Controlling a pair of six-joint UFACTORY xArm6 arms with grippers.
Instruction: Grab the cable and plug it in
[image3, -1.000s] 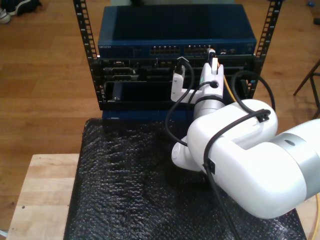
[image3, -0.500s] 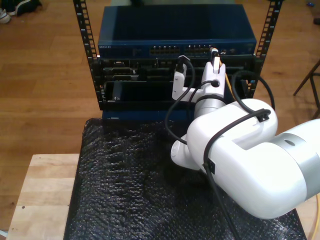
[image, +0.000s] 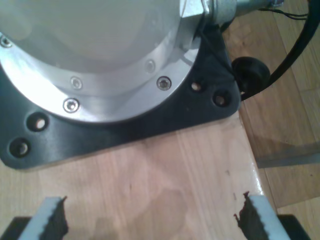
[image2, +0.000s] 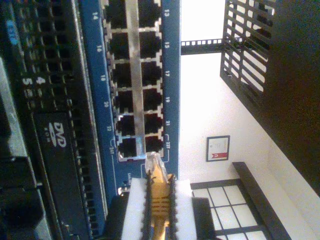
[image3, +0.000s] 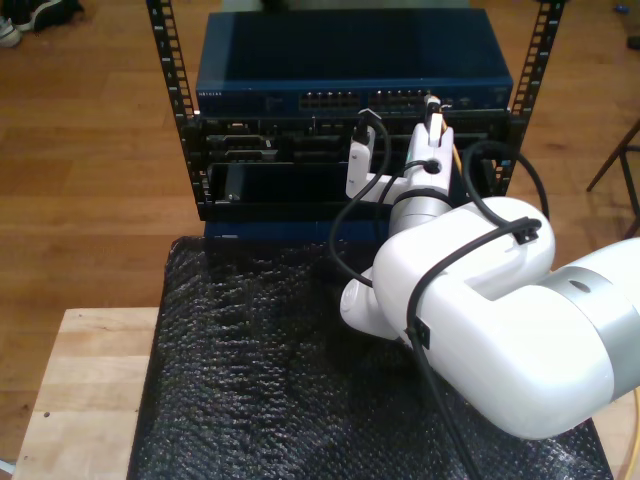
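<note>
My second gripper (image2: 159, 200) has its white pads (image2: 134, 210) clamped on the cable (image2: 158, 197), close behind the clear plug (image2: 152, 162). Gripping there keeps the short free end stiff, so the plug can be steered rather than left to droop. In the second wrist view the plug tip sits just short of the last pair of ports on the blue switch (image2: 170, 75), apart from them as far as I can tell. It seems roughly in line with that end of the row, which suits a straight push inward.

In the exterior view the white arm (image3: 470, 310) rises from about 5 o'clock, reaching over the black padded mat (image3: 260, 380) toward the rack (image3: 350, 150) at 12 o'clock. There the cable shows as a yellow strand beside the gripper near the switch's face.

My first gripper (image: 152, 220) hangs idle, its pads well apart over a wooden tabletop (image: 175, 175), beside a black arm base plate (image: 125, 125).
</note>
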